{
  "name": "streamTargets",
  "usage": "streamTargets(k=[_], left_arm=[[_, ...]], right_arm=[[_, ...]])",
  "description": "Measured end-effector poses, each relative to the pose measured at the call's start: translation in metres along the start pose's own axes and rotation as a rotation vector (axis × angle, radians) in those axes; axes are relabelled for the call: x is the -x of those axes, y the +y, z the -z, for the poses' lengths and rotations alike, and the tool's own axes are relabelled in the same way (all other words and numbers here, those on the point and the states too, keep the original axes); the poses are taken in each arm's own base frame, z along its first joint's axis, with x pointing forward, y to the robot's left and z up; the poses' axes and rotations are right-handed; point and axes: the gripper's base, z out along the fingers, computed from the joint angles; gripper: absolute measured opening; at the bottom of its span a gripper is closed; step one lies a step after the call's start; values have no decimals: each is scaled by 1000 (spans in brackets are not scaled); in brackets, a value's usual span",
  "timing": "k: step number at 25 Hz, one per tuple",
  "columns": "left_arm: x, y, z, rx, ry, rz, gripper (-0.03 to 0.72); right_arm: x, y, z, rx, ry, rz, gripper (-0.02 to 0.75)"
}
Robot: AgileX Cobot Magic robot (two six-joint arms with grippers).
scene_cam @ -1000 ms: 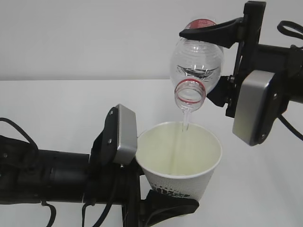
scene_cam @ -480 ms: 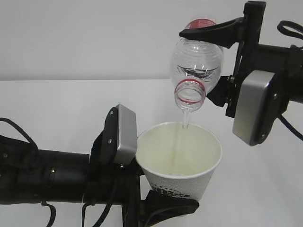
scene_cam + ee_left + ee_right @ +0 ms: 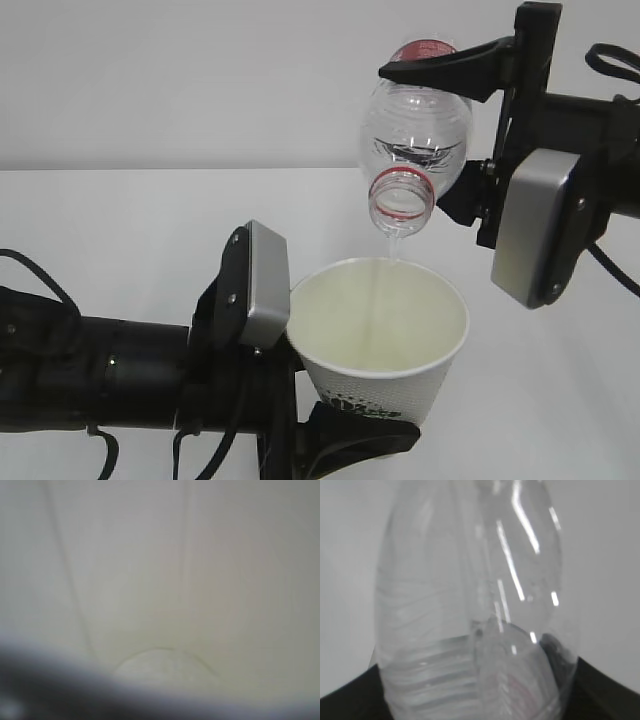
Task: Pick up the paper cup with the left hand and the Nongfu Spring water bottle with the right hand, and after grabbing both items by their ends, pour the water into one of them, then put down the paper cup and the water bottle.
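The paper cup (image 3: pixel 385 335) is held upright near its base, its cream inside open upward. My left gripper (image 3: pixel 372 405) is shut on it; one black finger (image 3: pixel 360 440) shows under its dark logo. Above the cup, the Nongfu Spring water bottle (image 3: pixel 415 135) is tipped mouth-down, its red neck ring (image 3: pixel 402 195) over the rim. My right gripper (image 3: pixel 415 140) is shut on the bottle's body. A faint thread of water (image 3: pixel 393 243) falls from the mouth into the cup. The cup's wall (image 3: pixel 165 580) fills the left wrist view, blurred. The clear ribbed bottle (image 3: pixel 470 605) fills the right wrist view.
A white table (image 3: pixel 120 220) stretches behind both arms to a plain white wall. The left arm's grey plate (image 3: pixel 262 285) sits against the cup's left rim. The right arm's grey plate (image 3: pixel 535 225) hangs to the right of the bottle mouth.
The stream of water from the bottle mouth has thinned to a faint trickle. Cup, bottle and both arms have kept their places.
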Motion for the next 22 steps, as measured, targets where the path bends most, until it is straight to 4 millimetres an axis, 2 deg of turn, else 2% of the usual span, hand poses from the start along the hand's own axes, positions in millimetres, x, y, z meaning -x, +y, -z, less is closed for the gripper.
streamTargets(k=[22], left_arm=[[0, 0, 0, -3, 1, -2, 483]], right_arm=[[0, 0, 0, -1, 1, 22, 519]])
